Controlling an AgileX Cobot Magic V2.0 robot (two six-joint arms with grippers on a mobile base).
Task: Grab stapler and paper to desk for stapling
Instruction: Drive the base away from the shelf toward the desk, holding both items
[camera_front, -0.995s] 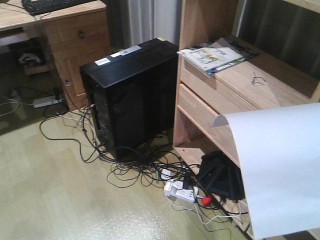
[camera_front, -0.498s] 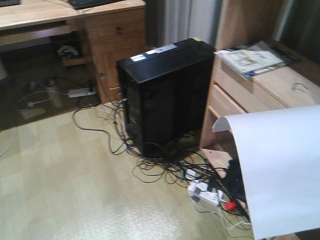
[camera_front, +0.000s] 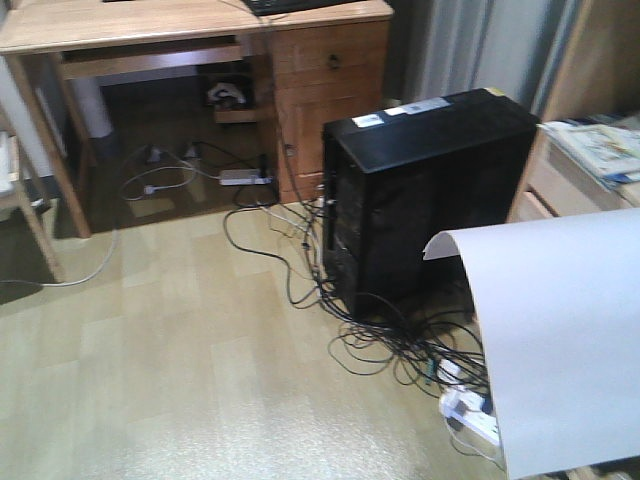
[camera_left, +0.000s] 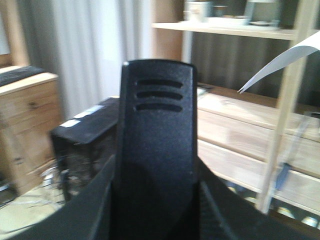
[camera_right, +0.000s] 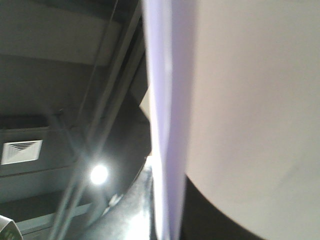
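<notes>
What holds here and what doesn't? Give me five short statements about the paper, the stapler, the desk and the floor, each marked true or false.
1. The paper curls over at its top edge. True.
2. The paper lies flat on the desk. False: it hangs in the air at the right of the front view, apart from the desk.
3. A black computer tower stands on the floor to the right of the desk. True.
4. The floor by the tower is free of cables. False: a tangle of cables lies at its foot.
5. The stapler fills the middle of the left wrist view. True.
</notes>
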